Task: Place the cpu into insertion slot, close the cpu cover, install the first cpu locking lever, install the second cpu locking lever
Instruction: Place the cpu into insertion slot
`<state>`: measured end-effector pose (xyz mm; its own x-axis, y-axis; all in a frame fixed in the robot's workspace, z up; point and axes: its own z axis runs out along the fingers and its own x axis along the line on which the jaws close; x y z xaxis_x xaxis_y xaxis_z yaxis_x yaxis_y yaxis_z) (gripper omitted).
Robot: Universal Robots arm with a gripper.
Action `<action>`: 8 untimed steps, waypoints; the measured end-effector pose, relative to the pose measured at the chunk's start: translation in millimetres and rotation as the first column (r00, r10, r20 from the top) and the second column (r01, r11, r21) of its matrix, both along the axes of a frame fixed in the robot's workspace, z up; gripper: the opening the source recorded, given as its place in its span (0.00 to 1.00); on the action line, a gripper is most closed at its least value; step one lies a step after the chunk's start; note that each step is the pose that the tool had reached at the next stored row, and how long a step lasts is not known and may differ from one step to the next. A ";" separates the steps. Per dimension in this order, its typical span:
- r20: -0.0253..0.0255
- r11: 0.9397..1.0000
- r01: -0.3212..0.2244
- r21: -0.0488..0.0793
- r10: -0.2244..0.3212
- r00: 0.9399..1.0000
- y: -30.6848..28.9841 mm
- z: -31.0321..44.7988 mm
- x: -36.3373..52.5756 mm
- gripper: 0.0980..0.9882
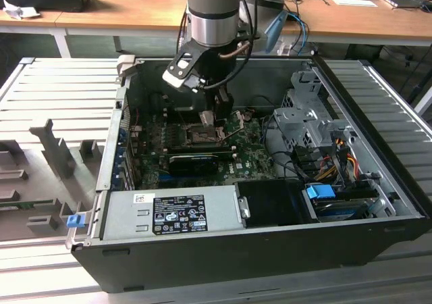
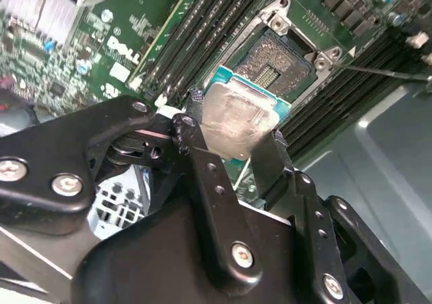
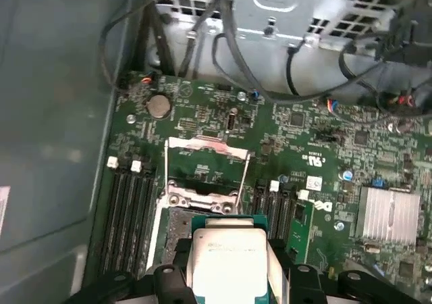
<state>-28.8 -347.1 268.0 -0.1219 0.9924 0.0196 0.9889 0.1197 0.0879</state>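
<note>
My gripper [image 2: 233,136] is shut on the cpu [image 2: 237,113], a pale grey square chip with a green edge, pinched by two black fingers [image 2: 196,138]. The chip hangs tilted just above the insertion slot [image 2: 282,55], a dark square socket with a metal rim in the green board. In the first wrist view the cpu [image 3: 228,255] sits over the near part of the insertion slot [image 3: 174,221], and the cpu cover [image 3: 206,147] stands raised behind it. The exterior view has the gripper [image 1: 213,115] low inside the computer case, over the insertion slot [image 1: 197,137].
A thin locking lever [image 2: 381,71] sticks out beside the socket. Dark memory slots [image 3: 127,206] flank it. A black card [image 1: 192,161], grey power supply [image 1: 169,213], metal drive cage [image 1: 307,125] and cables [image 1: 334,159] crowd the case.
</note>
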 end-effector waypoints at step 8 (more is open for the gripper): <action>0.000 0.996 0.089 -0.003 -0.089 0.996 1.6 -15.3 -2.0 0.48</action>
<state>-30.7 -345.5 252.7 -0.0330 0.9993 0.0165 0.9957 0.0314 0.0873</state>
